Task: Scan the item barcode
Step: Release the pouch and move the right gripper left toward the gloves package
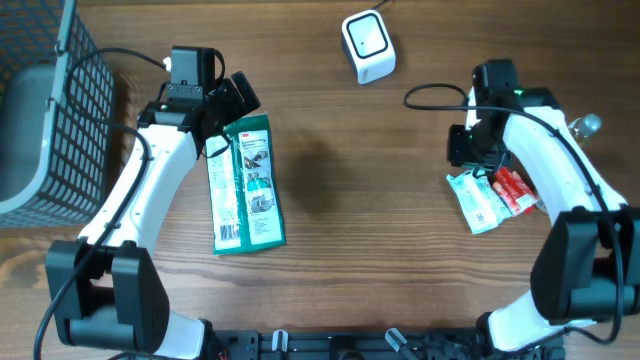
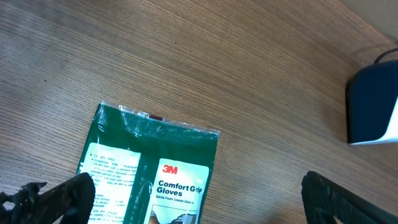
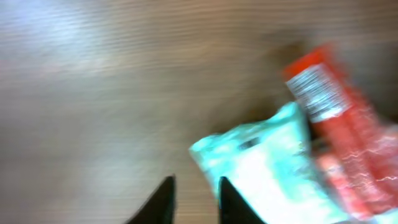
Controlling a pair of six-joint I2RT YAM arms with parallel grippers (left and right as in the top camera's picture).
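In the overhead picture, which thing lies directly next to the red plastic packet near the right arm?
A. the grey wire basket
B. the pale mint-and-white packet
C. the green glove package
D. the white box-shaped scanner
B: the pale mint-and-white packet lies edge to edge with the red plastic packet. The right wrist view also shows them touching.

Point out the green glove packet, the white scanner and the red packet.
Green plastic glove packet (image 1: 248, 185), overhead view, middle of its face.
White boxy scanner (image 1: 367, 45), overhead view, top face.
Red plastic packet (image 3: 351, 140), right wrist view, its middle.
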